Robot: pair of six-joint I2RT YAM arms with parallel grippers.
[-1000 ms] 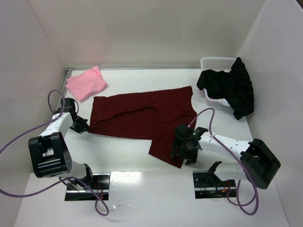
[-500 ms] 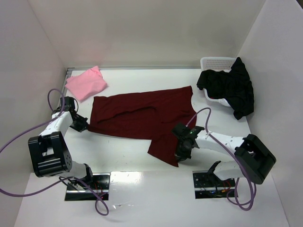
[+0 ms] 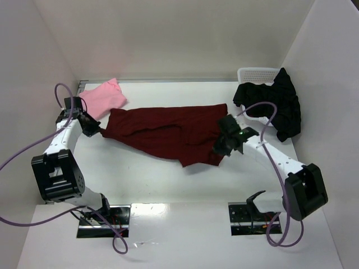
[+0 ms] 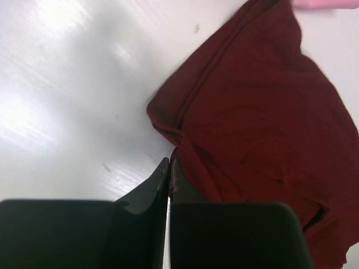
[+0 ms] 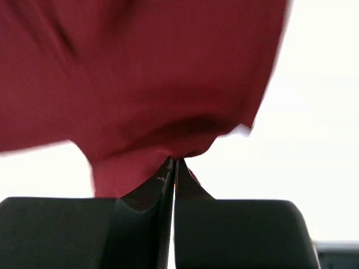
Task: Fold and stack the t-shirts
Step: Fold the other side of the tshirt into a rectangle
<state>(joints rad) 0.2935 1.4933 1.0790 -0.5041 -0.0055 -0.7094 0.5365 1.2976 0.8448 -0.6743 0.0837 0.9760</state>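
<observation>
Maroon t-shirt, near flap carried back, right end effector pinching it

Bright, even light from above fills the top view. The white table carries a glare band along its near edge and only soft shadows. The left wrist view is sharp, with glare patches on the table. The right wrist view is blurred: the maroon shirt smears against a blown-out white background.

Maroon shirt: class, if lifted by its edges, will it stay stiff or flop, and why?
Probably floppy: the maroon shirt wrinkles and drapes from the right gripper. Likely light: a fingertip pinch holds it. It may sag between that and the left gripper.
</observation>
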